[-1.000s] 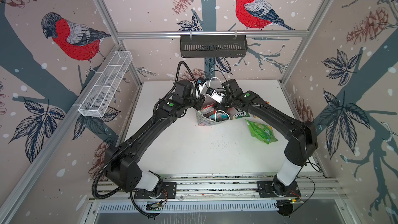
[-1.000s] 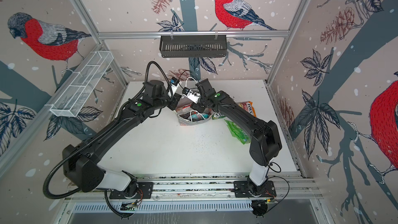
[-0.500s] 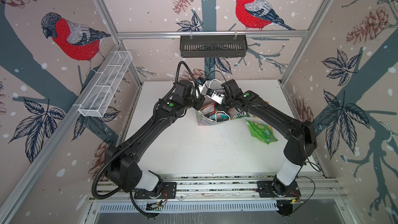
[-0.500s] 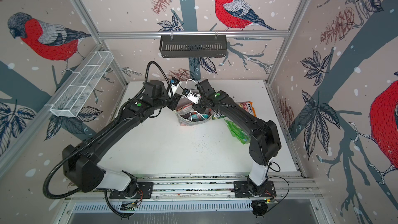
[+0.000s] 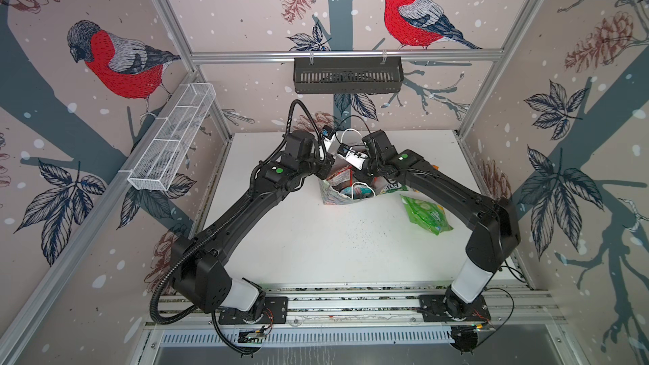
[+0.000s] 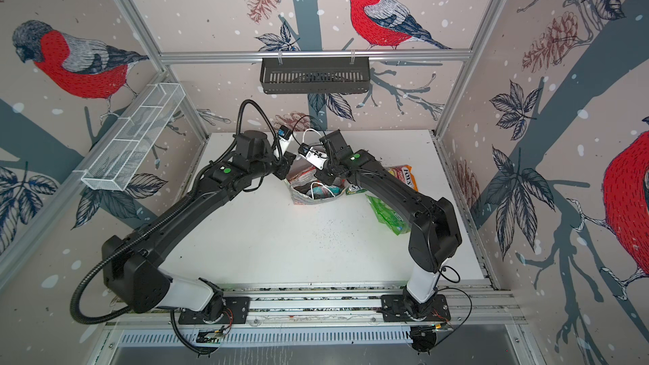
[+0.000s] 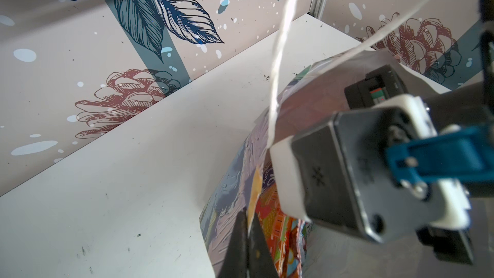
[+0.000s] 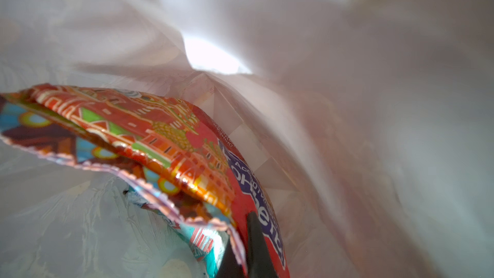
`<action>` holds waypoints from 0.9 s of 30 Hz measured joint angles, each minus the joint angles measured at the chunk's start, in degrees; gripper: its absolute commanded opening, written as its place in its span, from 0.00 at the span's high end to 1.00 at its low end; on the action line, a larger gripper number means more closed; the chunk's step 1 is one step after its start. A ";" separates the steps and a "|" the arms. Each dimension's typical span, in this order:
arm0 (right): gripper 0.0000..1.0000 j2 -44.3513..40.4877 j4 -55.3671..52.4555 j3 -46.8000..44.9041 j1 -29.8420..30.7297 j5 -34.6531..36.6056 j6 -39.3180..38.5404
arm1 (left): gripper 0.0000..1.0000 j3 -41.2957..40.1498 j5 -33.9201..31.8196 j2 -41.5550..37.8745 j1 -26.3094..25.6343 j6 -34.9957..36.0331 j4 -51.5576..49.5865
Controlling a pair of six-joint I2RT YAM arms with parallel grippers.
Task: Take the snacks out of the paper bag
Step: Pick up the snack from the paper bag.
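Bullfinch-papered walls ring a matte white table [image 5: 316, 240]. One crinkled floral paper bag [image 5: 332, 198] stands near the back. The left gripper [image 7: 248, 234] pinches its rim, and the right gripper [image 8: 246, 247] is clamped on the glossy red packet [image 8: 165, 140] inside, beside the teal packet [image 8: 203, 247]. Three lie outside the bag on the table — bright green packet [image 5: 426, 214], orange "FOX'S" packet [image 6: 404, 175], green "FOX'S" packet [image 5: 391, 189].
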 measured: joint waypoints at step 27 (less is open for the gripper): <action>1.00 -17.90 23.28 -17.38 0.70 0.00 1.84 | 1.00 1.11 -3.23 0.68 -0.09 -0.63 -0.17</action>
